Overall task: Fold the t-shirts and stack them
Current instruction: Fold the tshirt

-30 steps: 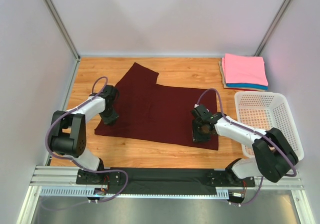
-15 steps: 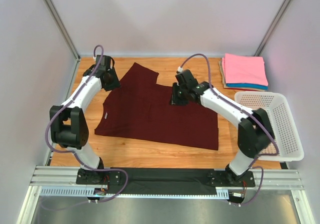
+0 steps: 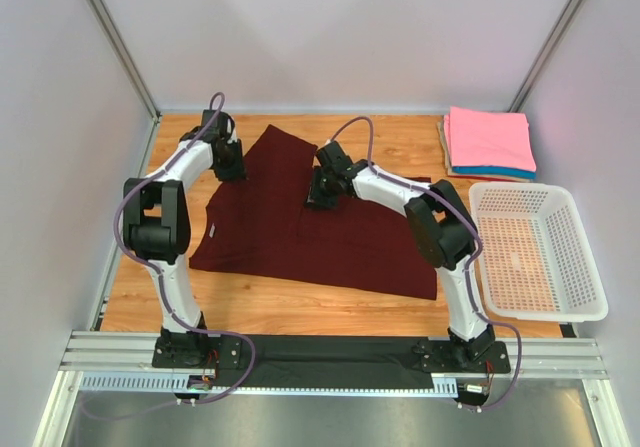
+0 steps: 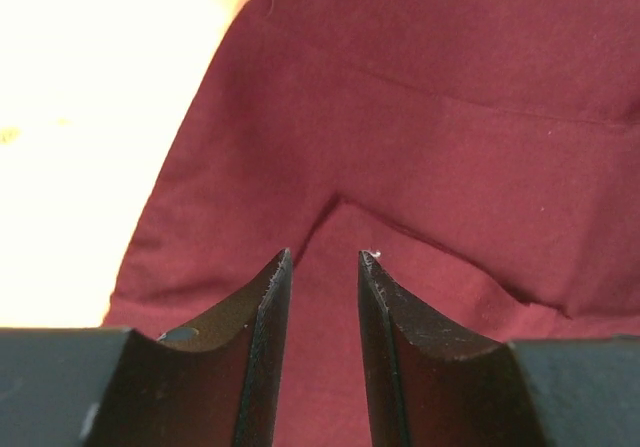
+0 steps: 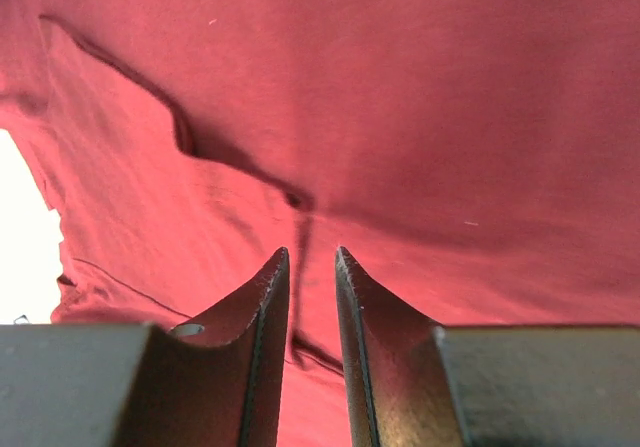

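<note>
A dark maroon t-shirt (image 3: pixel 340 239) lies partly folded on the wooden table, its small neck label (image 3: pixel 213 230) near the left edge. My left gripper (image 3: pixel 231 166) hangs over the shirt's far left corner. In the left wrist view the left gripper (image 4: pixel 322 257) has its jaws a little apart just above maroon cloth (image 4: pixel 450 117), near a folded edge. My right gripper (image 3: pixel 318 197) is over the shirt's far middle, by the notch. In the right wrist view the right gripper (image 5: pixel 312 252) has its jaws narrowly apart over a crease in the cloth (image 5: pixel 450 117). A folded stack, pink t-shirt (image 3: pixel 488 135) on top, sits far right.
A blue tee (image 3: pixel 505 172) and a tan tee (image 3: pixel 443 149) show as edges under the pink one. A white perforated basket (image 3: pixel 590 267) stands at the right, near the stack. Grey walls close in the table on three sides.
Both arms swung from the shirt's near part to its far edge; the right gripper then shifted further left. The shirt has kept its shape and place.
</note>
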`<state>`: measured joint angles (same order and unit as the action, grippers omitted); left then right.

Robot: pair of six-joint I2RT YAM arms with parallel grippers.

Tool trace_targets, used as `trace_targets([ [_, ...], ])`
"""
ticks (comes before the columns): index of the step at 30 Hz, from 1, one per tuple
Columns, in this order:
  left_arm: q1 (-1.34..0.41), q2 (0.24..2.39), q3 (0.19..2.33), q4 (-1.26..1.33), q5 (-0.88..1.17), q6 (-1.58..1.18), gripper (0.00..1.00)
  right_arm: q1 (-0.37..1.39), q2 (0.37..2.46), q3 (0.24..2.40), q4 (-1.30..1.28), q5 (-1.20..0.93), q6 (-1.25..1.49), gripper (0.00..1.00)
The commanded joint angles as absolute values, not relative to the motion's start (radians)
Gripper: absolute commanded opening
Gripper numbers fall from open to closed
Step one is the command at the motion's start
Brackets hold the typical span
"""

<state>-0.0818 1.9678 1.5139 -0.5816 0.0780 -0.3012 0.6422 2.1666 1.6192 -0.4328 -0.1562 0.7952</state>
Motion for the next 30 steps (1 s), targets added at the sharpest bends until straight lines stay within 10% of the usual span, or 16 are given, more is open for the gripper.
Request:
trace_targets([
  [1,-0.083,1.982,1.563,-0.575,0.1,-0.227,0.39,0.666,2.184,1.672,-0.359,-0.172,0.839,0.27],
  [30,-0.083,2.097,1.583,-0.549,0.184,-0.135,0.33,0.695,2.26,1.69,-0.37,-0.083,0.847,0.22],
])
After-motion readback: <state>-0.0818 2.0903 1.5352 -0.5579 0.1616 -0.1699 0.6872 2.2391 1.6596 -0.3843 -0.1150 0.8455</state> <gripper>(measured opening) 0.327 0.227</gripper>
